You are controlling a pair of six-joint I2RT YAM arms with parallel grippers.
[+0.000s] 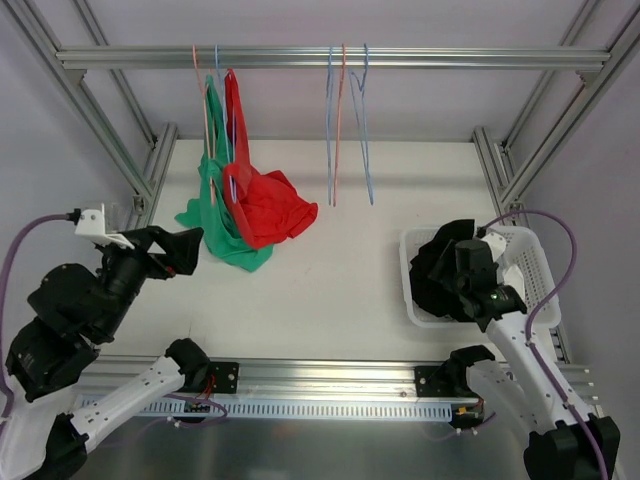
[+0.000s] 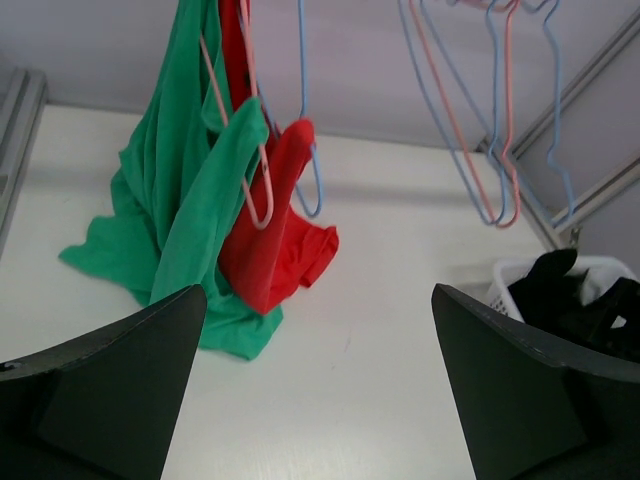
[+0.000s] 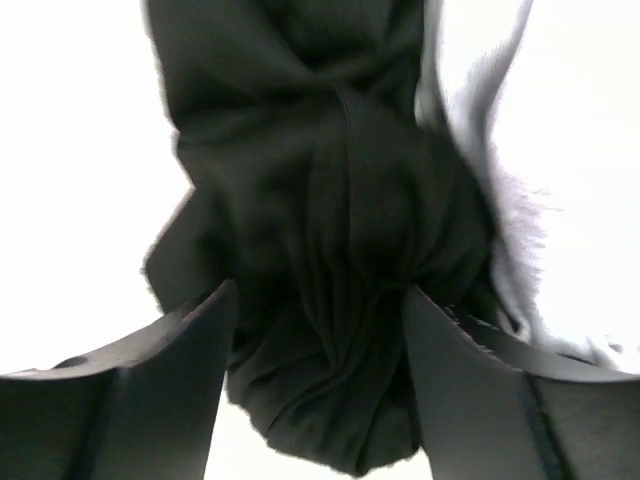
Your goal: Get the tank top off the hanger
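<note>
A green tank top and a red tank top hang on thin wire hangers from the top rail, their hems resting on the table. In the left wrist view the green top is on a pink hanger and the red top is beside a blue hanger. My left gripper is open and empty, raised well above the table, left of the two tops. My right gripper is over the basket, its fingers pressed on a bunched black garment.
A white basket at the right holds the black garment; it also shows in the left wrist view. Three bare hangers hang from the rail at centre. Aluminium frame posts stand at both sides.
</note>
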